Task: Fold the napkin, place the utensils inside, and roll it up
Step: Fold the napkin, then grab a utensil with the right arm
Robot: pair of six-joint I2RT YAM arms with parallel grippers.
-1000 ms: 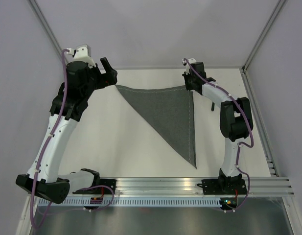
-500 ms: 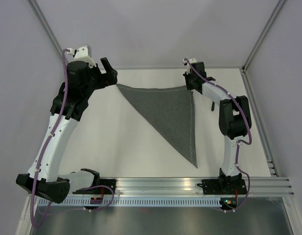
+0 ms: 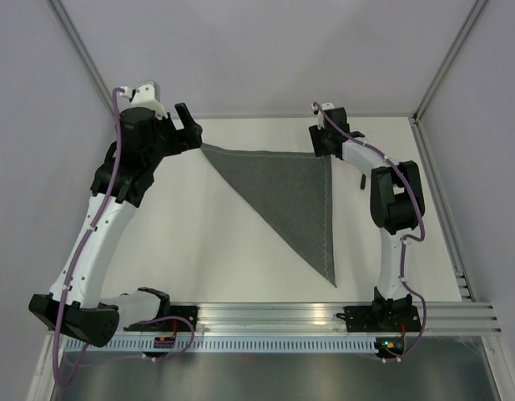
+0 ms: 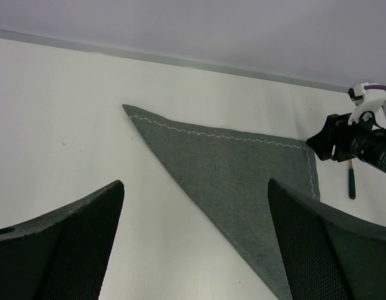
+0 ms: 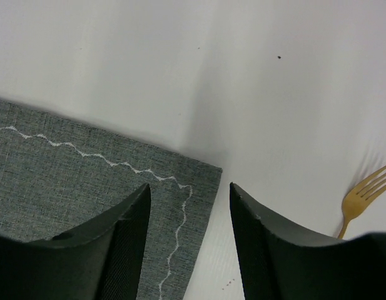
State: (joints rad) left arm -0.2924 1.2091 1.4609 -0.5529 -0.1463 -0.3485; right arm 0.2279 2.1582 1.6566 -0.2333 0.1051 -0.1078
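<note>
The dark grey napkin [image 3: 295, 188] lies flat on the table, folded into a triangle with its point toward the near edge. My right gripper [image 3: 320, 147] hovers open over the napkin's far right corner [image 5: 193, 178], which lies flat between the jaws. Just right of that gripper rests a utensil [image 3: 361, 180], a gold fork [image 5: 363, 192] with a thin dark handle [image 4: 351, 185]. By the far left corner [image 4: 133, 112], my left gripper [image 3: 190, 130] is wide open and holds nothing.
A white table top [image 3: 199, 242] carries everything. A metal frame rail [image 3: 447, 217] runs along the right side, and a grey back wall [image 3: 282, 58] stands close behind both grippers. The aluminium base rail [image 3: 274, 313] spans the near edge.
My right gripper has opened and let go of the napkin's far right corner, which now lies flat. The left arm has shifted slightly.
</note>
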